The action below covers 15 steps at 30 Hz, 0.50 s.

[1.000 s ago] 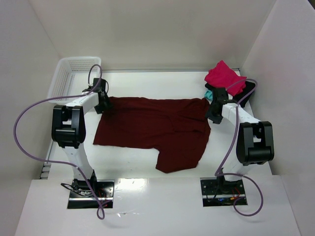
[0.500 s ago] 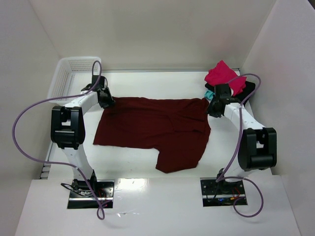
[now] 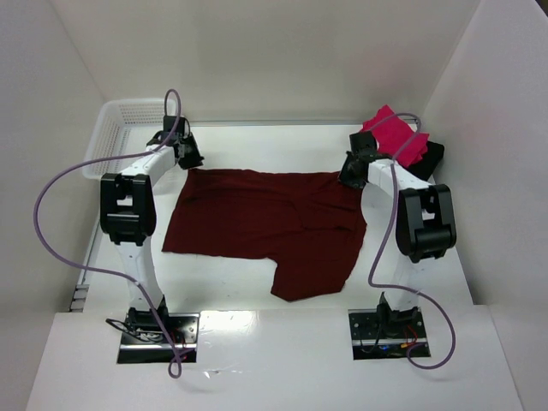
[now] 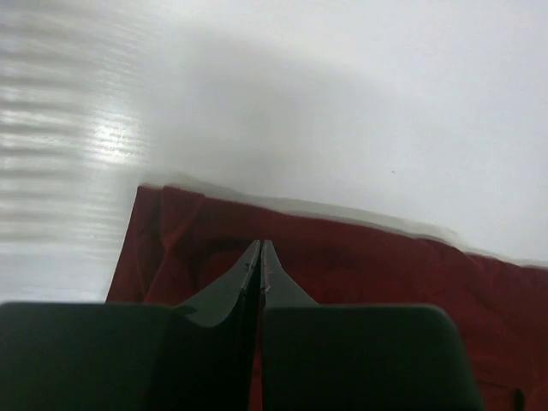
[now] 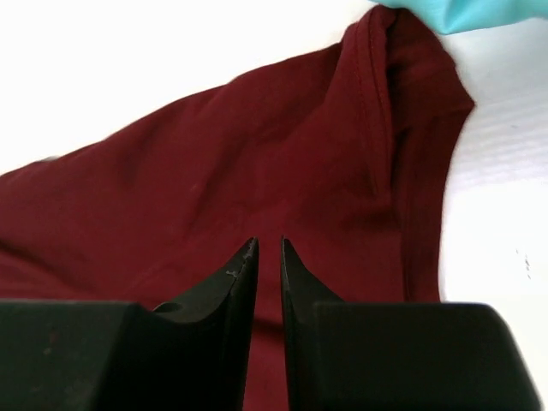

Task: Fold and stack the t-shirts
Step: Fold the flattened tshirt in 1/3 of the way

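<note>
The shirt [image 3: 265, 223] lies spread on the tabletop [image 3: 223, 278], the left gripper [image 4: 259, 257] shut over its far-left corner and the right gripper [image 5: 268, 257] nearly together at the far-right, hold unclear, so the first fold likely needs both corners drawn nearward.

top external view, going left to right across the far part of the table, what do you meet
white basket → left gripper → maroon t-shirt → right gripper → pink-red t-shirt

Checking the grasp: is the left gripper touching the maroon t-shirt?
Cannot tell. Left wrist view shows the left gripper shut with tips over the maroon t-shirt corner, but neither pinched cloth nor gap shows.
</note>
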### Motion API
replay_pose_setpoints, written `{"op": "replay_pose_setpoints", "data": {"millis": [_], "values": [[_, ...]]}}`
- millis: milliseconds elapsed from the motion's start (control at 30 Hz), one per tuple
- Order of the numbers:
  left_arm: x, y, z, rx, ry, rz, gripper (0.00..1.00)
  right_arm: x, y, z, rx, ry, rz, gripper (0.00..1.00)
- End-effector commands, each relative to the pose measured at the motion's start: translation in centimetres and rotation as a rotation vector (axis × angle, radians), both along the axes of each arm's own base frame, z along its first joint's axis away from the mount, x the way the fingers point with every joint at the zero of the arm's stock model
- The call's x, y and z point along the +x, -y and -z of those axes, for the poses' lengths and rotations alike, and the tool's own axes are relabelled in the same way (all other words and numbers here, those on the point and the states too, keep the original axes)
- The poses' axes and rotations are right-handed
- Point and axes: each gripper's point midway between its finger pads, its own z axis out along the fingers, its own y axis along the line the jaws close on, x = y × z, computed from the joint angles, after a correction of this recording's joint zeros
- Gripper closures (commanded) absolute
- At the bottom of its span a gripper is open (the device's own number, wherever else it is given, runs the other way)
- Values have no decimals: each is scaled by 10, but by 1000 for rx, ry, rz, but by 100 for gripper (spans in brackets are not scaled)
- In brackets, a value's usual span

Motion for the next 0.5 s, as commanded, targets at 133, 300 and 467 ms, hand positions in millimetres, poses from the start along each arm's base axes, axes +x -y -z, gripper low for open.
{"op": "replay_pose_setpoints", "data": {"millis": [133, 300, 467], "values": [[14, 15, 29, 45, -40, 44, 96, 26, 1, 22, -35, -2, 12, 78], [11, 13, 49, 98, -93, 22, 96, 38, 1, 31, -51, -18, 8, 78], [11, 4, 64, 164, -163, -13, 97, 56, -1, 37, -56, -20, 2, 78]]}}
